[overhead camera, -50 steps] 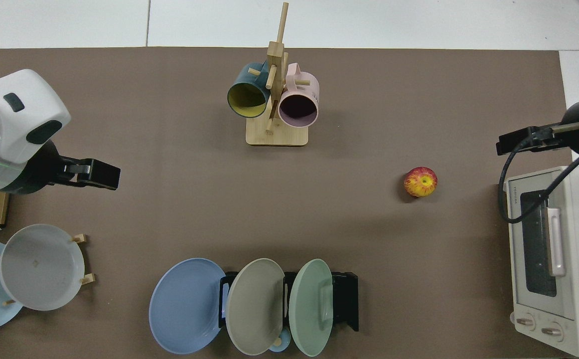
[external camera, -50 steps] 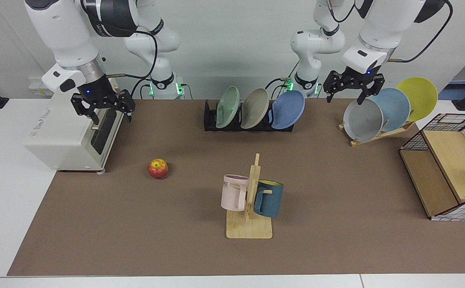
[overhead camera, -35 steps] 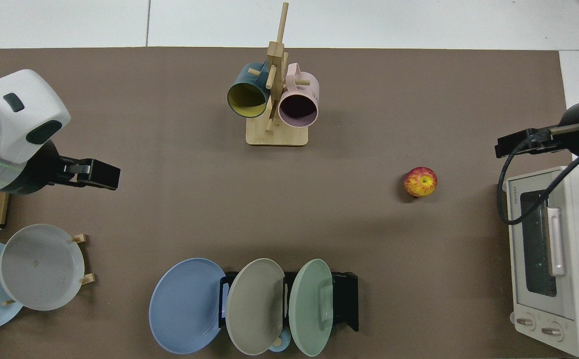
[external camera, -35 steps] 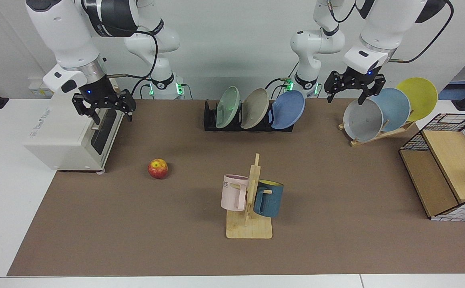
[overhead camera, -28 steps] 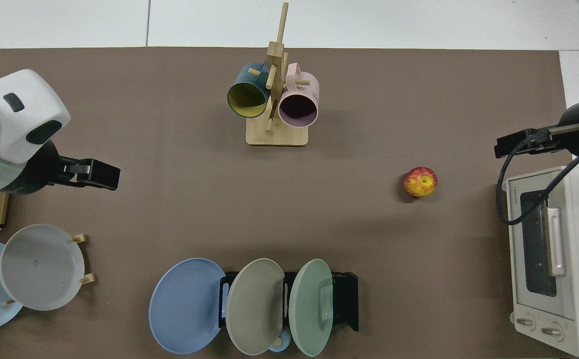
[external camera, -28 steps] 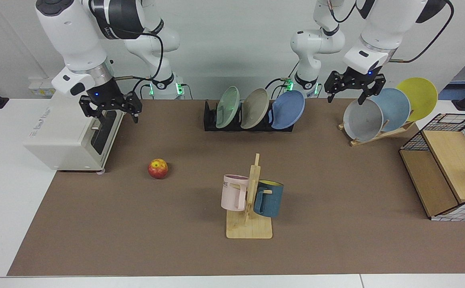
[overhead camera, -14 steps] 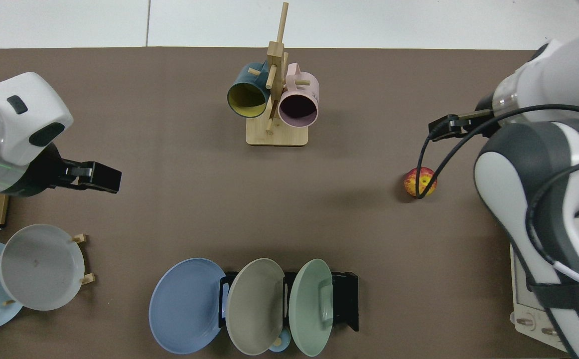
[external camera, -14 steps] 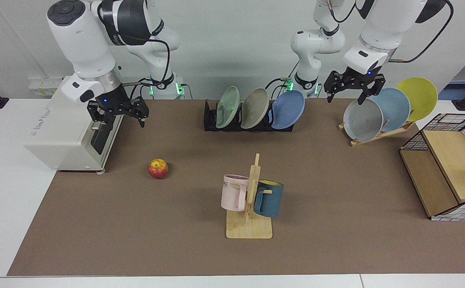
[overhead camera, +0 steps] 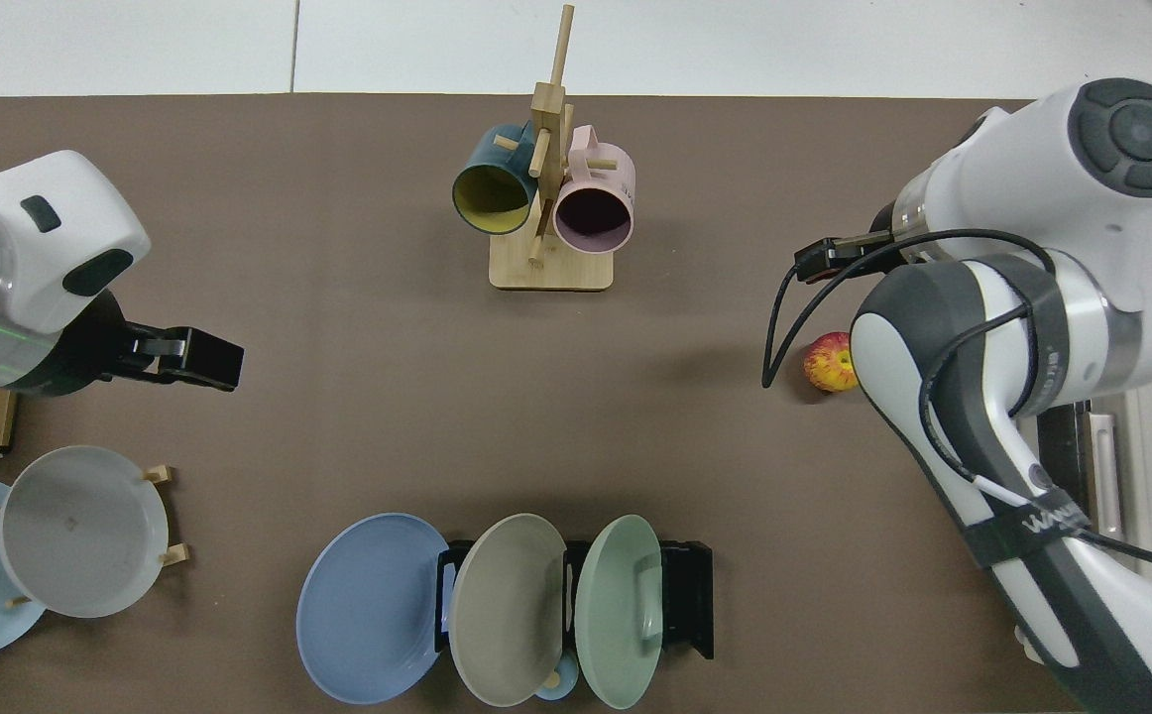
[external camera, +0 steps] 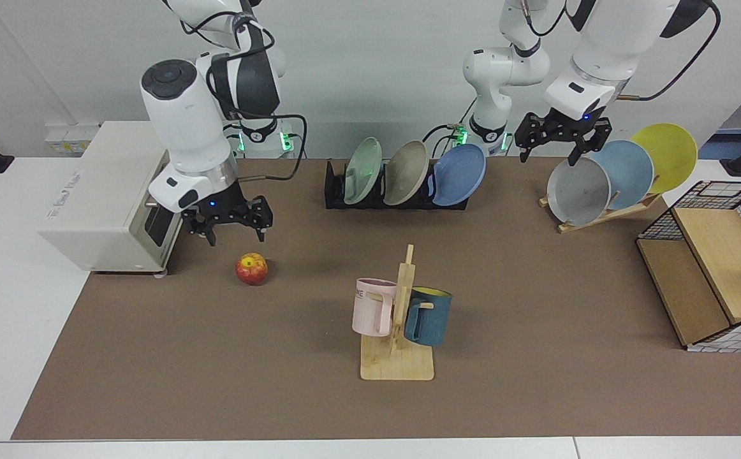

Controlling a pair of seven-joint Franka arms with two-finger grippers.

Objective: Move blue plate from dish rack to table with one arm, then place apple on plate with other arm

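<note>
The blue plate (external camera: 459, 174) stands tilted in the end slot of the dish rack (external camera: 338, 191), at the rack's end nearer the wooden plate stand (external camera: 600, 213), with a beige plate (external camera: 406, 173) and a pale green plate (external camera: 363, 171) in the slots beside it; the rack sits near the middle of the counter's (external camera: 536, 357) edge on the robots' side; the apple (external camera: 252, 268) rests on the brown mat (external camera: 249, 382) well apart from the rack, toward the end of the counter where the white toaster oven (external camera: 99, 204) stands, and in the top view it (overhead camera: 827, 362) is partly covered by the arm above it; the right hand (external camera: 234, 233) hangs just above and beside the apple on the robots' side, not touching it, its fingers spread apart and holding nothing; the left hand (external camera: 560, 148) hovers over the upper rim of the grey plate (external camera: 578, 192) on the slanted wooden stand (which also carries a pale blue plate (external camera: 629, 171) and a yellow plate (external camera: 669, 153)), its fingers likewise parted and empty; a wooden mug tree (external camera: 398, 331) with a pink mug (external camera: 373, 306) and a dark teal mug (external camera: 429, 317) stands near the middle of the mat; a wire-sided box with wooden panels (external camera: 715, 268) sits at the counter's end beyond the plate stand.
</note>
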